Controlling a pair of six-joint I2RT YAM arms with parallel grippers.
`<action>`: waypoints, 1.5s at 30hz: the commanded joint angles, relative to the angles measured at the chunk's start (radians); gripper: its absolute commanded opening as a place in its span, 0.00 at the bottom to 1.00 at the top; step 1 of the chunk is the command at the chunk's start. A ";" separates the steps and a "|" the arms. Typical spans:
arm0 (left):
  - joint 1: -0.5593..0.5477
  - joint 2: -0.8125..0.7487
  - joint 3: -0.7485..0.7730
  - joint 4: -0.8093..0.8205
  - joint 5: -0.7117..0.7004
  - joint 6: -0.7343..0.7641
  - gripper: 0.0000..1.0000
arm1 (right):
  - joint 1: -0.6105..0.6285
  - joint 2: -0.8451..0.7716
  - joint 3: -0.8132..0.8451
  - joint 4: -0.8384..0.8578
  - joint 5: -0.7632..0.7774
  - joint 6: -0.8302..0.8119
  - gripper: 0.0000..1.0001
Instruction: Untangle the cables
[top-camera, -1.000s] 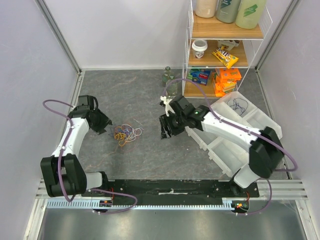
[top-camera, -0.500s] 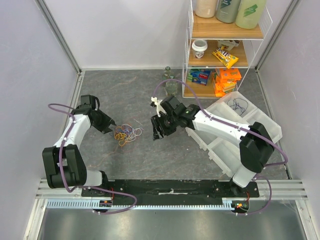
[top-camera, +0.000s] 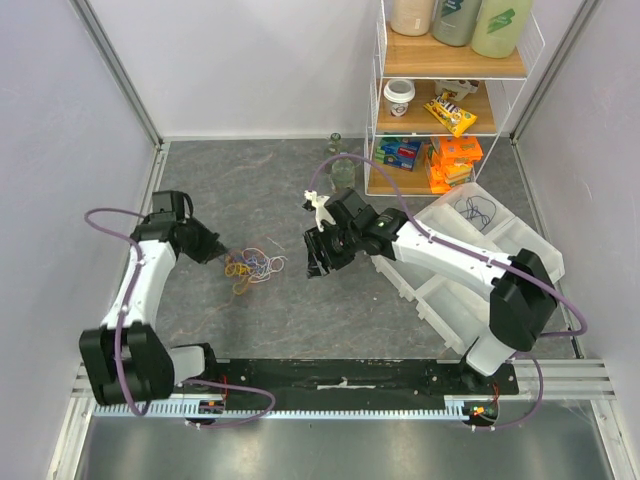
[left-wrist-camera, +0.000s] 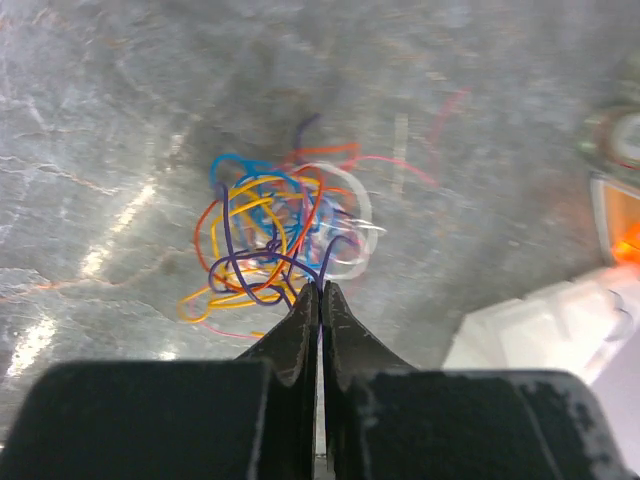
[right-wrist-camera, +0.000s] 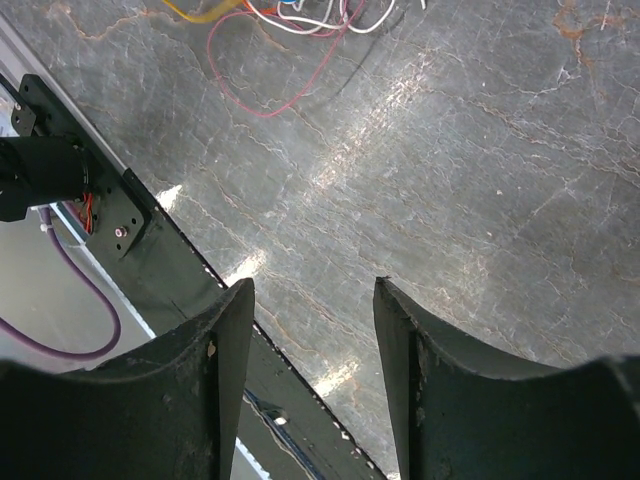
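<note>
The cables (top-camera: 253, 266) lie as a small tangle of orange, blue, purple, yellow, white and pink wires on the grey table, left of centre. My left gripper (top-camera: 222, 252) is at the tangle's left edge. In the left wrist view the tangle (left-wrist-camera: 268, 232) lies just beyond the left gripper (left-wrist-camera: 320, 290), which is shut on a purple cable (left-wrist-camera: 335, 252) running in between the tips. My right gripper (top-camera: 315, 265) hovers to the right of the tangle, open and holding nothing. In the right wrist view the right gripper (right-wrist-camera: 313, 290) sits over bare table, with cable ends (right-wrist-camera: 300, 22) at the top edge.
A wire shelf rack (top-camera: 445, 110) with snacks and bottles stands at the back right, with glass jars (top-camera: 342, 168) beside it. A white divided bin (top-camera: 500, 245) holding a dark cable sits on the right. The black rail (top-camera: 340, 382) runs along the near edge.
My left gripper has closed at the tangle's left edge, pinching the purple cable. The right gripper has moved left, closer to the tangle, and stayed open.
</note>
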 joint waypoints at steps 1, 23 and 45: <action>0.002 -0.207 0.149 -0.058 0.072 -0.027 0.02 | 0.000 -0.040 -0.004 0.001 0.007 -0.028 0.58; 0.000 -0.432 0.292 0.114 0.540 -0.452 0.02 | 0.034 -0.263 0.082 0.306 0.005 0.042 0.68; -0.001 -0.508 0.250 0.036 0.543 -0.489 0.02 | 0.253 -0.056 0.321 0.265 0.272 0.065 0.54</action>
